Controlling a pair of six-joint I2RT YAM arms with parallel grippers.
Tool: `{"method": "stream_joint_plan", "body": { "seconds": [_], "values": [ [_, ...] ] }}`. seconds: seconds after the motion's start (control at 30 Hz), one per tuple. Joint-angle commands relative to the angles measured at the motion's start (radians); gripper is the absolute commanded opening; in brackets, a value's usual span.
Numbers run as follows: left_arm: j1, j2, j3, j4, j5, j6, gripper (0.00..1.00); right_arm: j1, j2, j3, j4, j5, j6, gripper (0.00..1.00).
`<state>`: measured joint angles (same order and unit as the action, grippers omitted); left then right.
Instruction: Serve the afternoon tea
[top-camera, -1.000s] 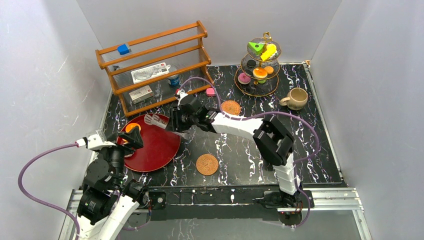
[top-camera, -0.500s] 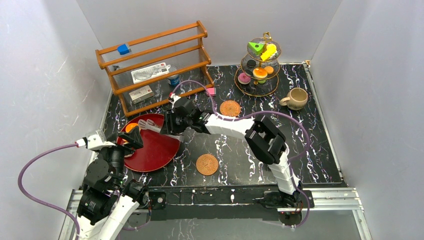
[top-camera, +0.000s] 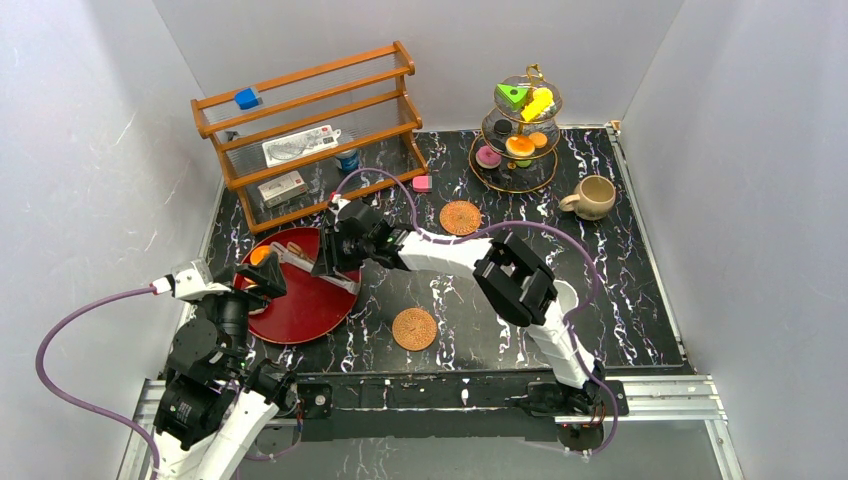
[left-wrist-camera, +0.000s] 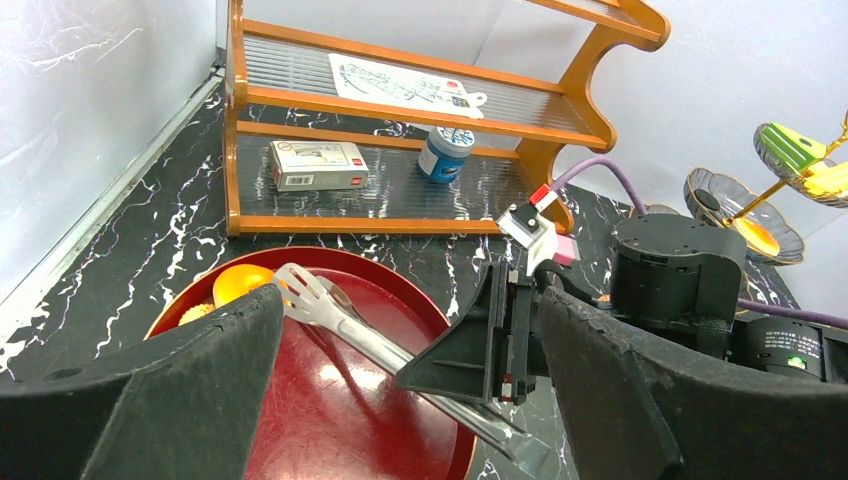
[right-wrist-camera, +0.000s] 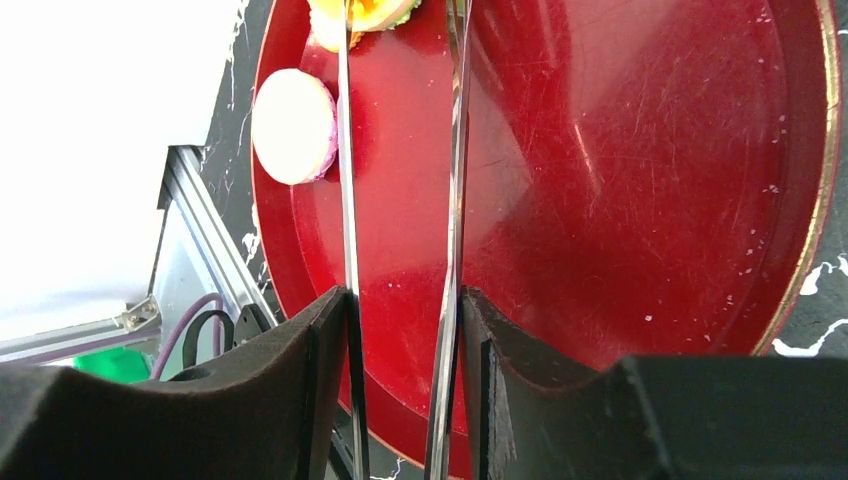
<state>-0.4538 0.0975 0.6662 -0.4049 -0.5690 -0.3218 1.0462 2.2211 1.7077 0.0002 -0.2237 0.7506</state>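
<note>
My right gripper (top-camera: 335, 255) is part open around a pair of metal tongs (top-camera: 300, 262), whose two arms (right-wrist-camera: 347, 200) lie against its pads (right-wrist-camera: 300, 400). The tongs reach left over the red plate (top-camera: 310, 310), tips next to an orange pastry (top-camera: 262, 255). In the right wrist view a pale pink-edged disc (right-wrist-camera: 293, 125) also lies on the plate (right-wrist-camera: 650, 200). My left gripper (top-camera: 266, 277) hangs open at the plate's left edge, holding nothing. The tiered stand (top-camera: 517, 130) at the back right carries more pastries. A beige mug (top-camera: 593, 197) stands beside it. Two woven coasters (top-camera: 461, 217) (top-camera: 414, 328) lie on the table.
A wooden shelf (top-camera: 310, 130) stands at the back left with white boxes (left-wrist-camera: 318, 165), a blue can (left-wrist-camera: 445, 152) and a blue cube (top-camera: 247, 98). A pink block (top-camera: 421, 183) lies near the shelf's right foot. White walls close in on three sides.
My right gripper has carried the tongs leftward over the red plate, and their tips now reach the orange pastry. The left arm has stayed still.
</note>
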Motion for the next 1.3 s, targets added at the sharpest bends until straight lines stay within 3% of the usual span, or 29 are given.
{"method": "stream_joint_plan", "body": {
  "seconds": [0.0, 0.37, 0.7, 1.27],
  "values": [
    [-0.003, 0.004, 0.003, 0.017, -0.019, -0.003, 0.95, 0.011, 0.003, 0.07, 0.042, -0.031, 0.017, 0.51],
    [-0.003, 0.019, 0.004, 0.018, -0.01, -0.002, 0.96, 0.012, 0.041, 0.113, 0.032, -0.051, 0.055, 0.51],
    [-0.003, -0.007, 0.001, 0.018, -0.022, -0.002, 0.96, 0.012, 0.062, 0.144, -0.025, -0.029, 0.046, 0.45],
    [-0.003, 0.016, 0.004, 0.015, -0.009, -0.005, 0.95, 0.006, -0.136, -0.02, 0.027, 0.036, -0.042, 0.36]
  ]
}}
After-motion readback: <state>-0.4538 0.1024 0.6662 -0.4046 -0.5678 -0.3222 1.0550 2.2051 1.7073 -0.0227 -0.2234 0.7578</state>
